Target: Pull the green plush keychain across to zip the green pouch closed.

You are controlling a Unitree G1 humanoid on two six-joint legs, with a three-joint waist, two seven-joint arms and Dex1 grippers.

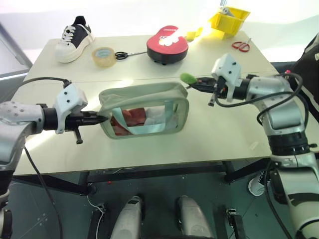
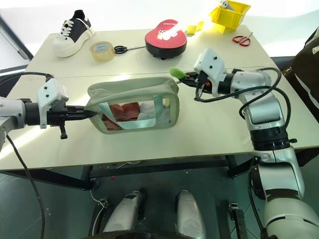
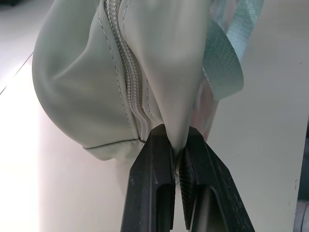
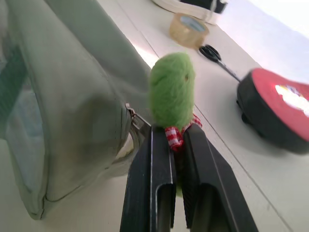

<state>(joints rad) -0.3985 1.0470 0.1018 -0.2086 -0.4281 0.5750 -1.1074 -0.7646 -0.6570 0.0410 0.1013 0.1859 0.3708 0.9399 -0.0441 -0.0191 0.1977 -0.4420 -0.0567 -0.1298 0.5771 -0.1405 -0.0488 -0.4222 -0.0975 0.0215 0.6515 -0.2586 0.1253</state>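
From the head view I see the green pouch (image 1: pixel 144 110) mid-table, my left gripper (image 1: pixel 102 119) at its left end. Left wrist: fingers (image 3: pixel 152 183) pinch pouch fabric. Right wrist: my right gripper (image 4: pixel 176 140) is clamped on the green plush keychain (image 4: pixel 171 89) at the pouch's right end.

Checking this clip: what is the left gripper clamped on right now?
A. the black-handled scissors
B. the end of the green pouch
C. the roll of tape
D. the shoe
B: the left gripper is shut on a pinch of fabric at the end of the green pouch, beside the zipper, while the right gripper holds the green plush keychain at the other end.
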